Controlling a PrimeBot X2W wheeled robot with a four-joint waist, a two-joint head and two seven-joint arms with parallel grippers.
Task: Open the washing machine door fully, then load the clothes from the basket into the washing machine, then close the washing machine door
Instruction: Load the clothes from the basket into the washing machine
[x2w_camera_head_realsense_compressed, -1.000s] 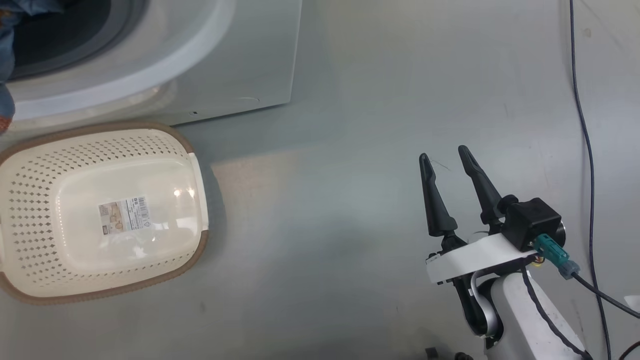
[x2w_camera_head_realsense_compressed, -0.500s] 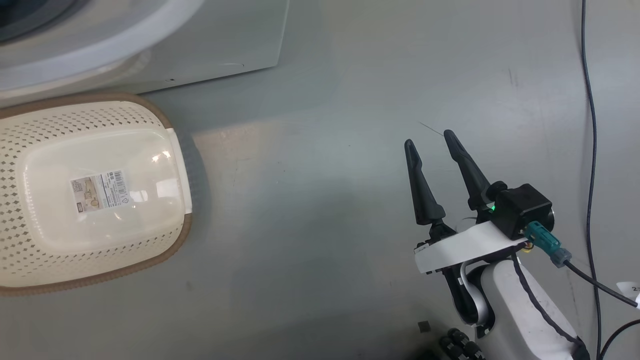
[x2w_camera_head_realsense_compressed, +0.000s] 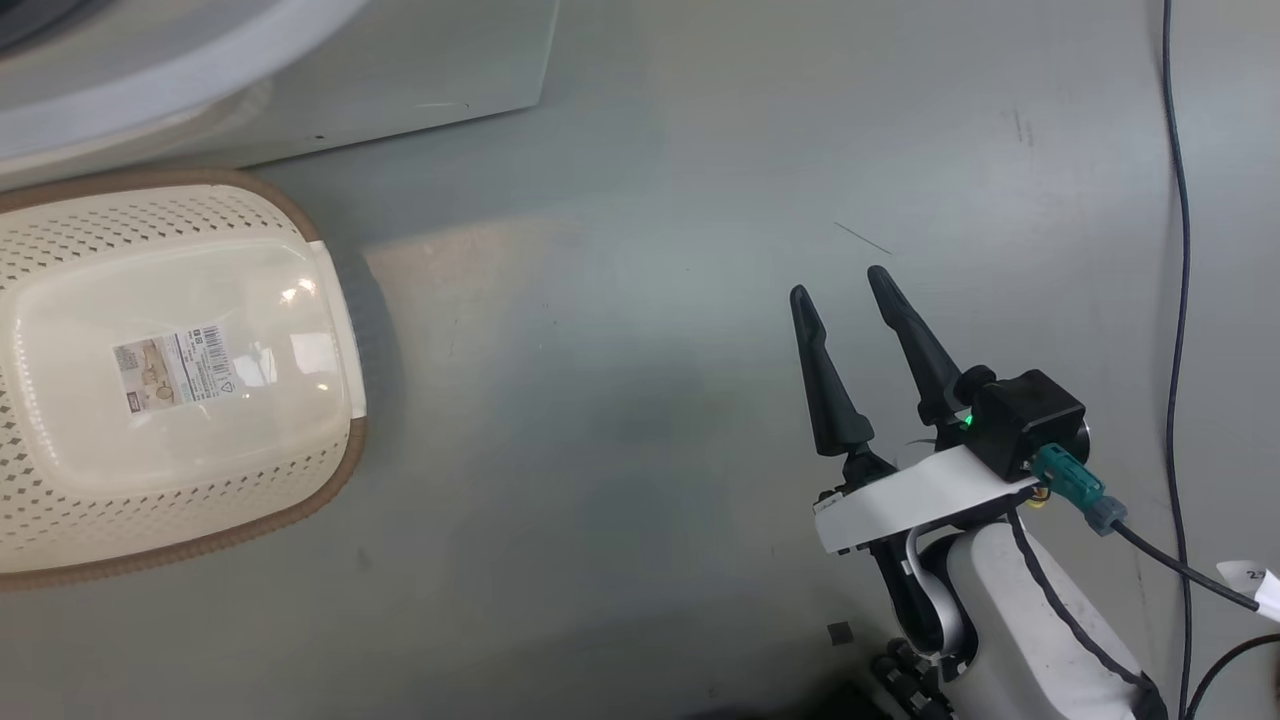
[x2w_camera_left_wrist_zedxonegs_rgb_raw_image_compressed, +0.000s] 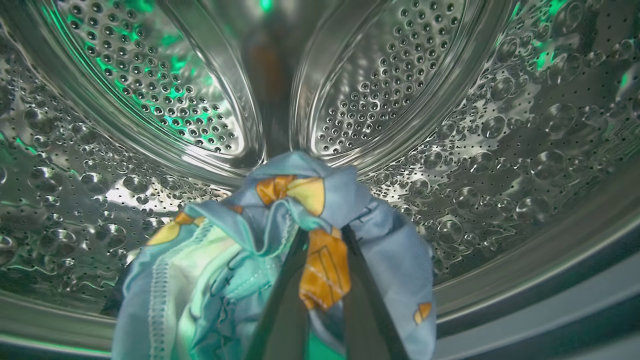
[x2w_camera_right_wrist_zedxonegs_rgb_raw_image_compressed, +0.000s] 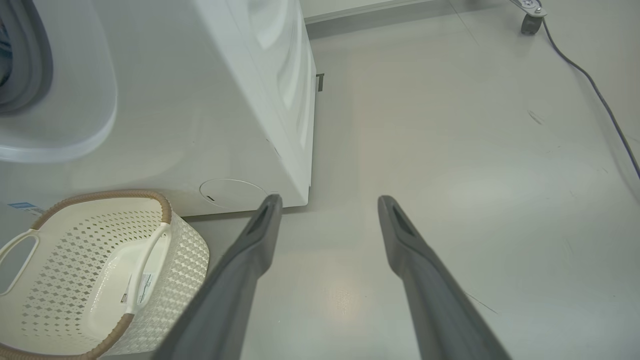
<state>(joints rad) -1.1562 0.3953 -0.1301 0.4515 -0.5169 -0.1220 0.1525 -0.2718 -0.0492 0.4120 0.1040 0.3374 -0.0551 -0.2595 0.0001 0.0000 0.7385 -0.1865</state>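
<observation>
While the left gripper (x2w_camera_left_wrist_zedxonegs_rgb_raw_image_compressed: 324, 235) is reaching deep into the drum (x2w_camera_left_wrist_zedxonegs_rgb_raw_image_compressed: 150, 100), the clothes (x2w_camera_left_wrist_zedxonegs_rgb_raw_image_compressed: 240, 260) are hanging from it. Its jaws are closed on a bunched fold of light blue fabric with orange patches, and the rest is drooping below and to the left over the drum's lower wall. Whether the cloth is touching the steel I cannot tell.

The basket (x2w_camera_head_realsense_compressed: 150, 520) is sitting on the floor (x2w_camera_head_realsense_compressed: 620, 420) just in front of the washing machine (x2w_camera_right_wrist_zedxonegs_rgb_raw_image_compressed: 210, 115), at the left of the scene. It is holding nothing but the label (x2w_camera_head_realsense_compressed: 170, 370) on its bottom.

So the task is looking well advanced, as I judge it. The door must be standing open, since the arm is working inside the machine, and the last of the load seems to be going in. What is remaining is to let go of this garment, draw the arm out and close the door.

The right gripper (x2w_camera_head_realsense_compressed: 839, 282) is hovering over bare floor well to the right of the basket. Its jaws are spread wide and gripping nothing, with the fingers (x2w_camera_head_realsense_compressed: 825, 400) pointing far and slightly left. Its pale forearm (x2w_camera_head_realsense_compressed: 1030, 620) is rising from the near right corner, and a dark cable (x2w_camera_head_realsense_compressed: 1180, 300) is running along the floor further right.
</observation>
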